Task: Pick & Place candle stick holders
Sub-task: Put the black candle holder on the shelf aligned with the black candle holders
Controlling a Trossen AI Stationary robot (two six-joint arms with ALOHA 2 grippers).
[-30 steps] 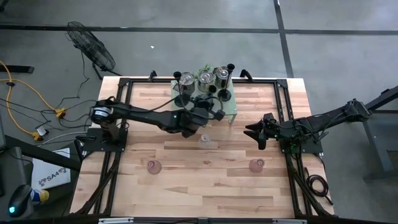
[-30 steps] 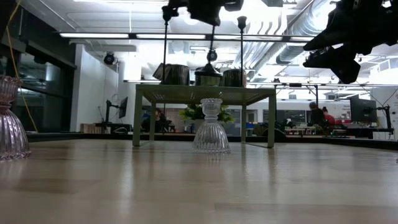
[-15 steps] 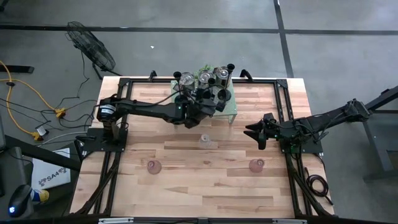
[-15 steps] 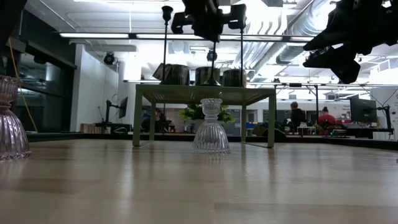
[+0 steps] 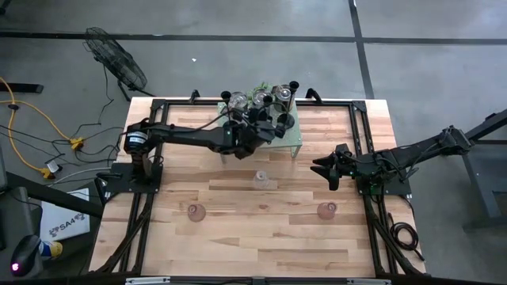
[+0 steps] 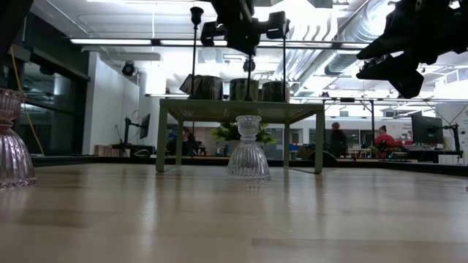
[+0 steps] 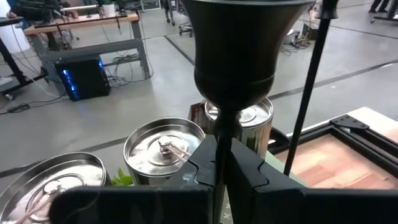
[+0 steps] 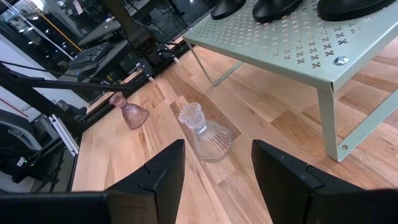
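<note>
My left gripper [image 5: 264, 125] reaches over the pale green rack [image 5: 295, 139] at the table's far middle. It is shut on a black slim-stemmed holder [image 7: 241, 50], also in the low view [image 6: 248, 67]. Three silver cups [image 5: 260, 99] and two more black holders [image 5: 293, 85] stand on the rack. A clear glass holder [image 5: 260, 180] stands on its wide foot in front of the rack. Two pink ones [image 5: 196, 210] [image 5: 325, 210] stand nearer. My right gripper [image 5: 326, 170] is open and empty at the right, above the table. My left gripper pinches the black holder's thin stem [image 7: 222, 134] just below its cup, between the two fingers [image 7: 202, 168]. The fingers lie across the stem. The holder stays upright, its stem running down below the fingers toward the rack top; whether its base touches the rack I cannot tell.
The rack's legs stand on the table at the far middle, a leafy plant [image 5: 259, 87] behind it. The right wrist view shows the clear holder [image 8: 202, 134], a pink one [image 8: 129, 112] and the rack's near corner [image 8: 336, 62]. Bare wood lies at the near side.
My left gripper has gone toward the table's far edge, over the rack and toward the silver cups, keeping the black holder shut in its fingers. The holder has stayed upright and has come down a little toward the rack top.
</note>
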